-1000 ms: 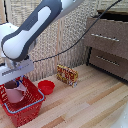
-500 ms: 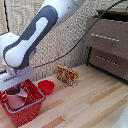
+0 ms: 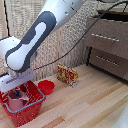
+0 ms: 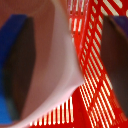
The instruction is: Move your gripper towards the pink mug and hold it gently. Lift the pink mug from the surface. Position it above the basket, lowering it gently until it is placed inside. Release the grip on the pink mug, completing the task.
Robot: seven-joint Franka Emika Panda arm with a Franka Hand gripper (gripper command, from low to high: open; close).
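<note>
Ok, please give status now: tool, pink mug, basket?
Tool part open at pink mug. Mug low inside red wire basket, released. Red bowl beside basket, no obstruction.

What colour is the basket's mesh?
Red; the basket shows it best in the exterior view.

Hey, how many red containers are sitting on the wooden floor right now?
2. The basket sits at the exterior view's lower left, with the pink mug inside it; a small red bowl sits just beside it to its right. None looks hidden.
</note>
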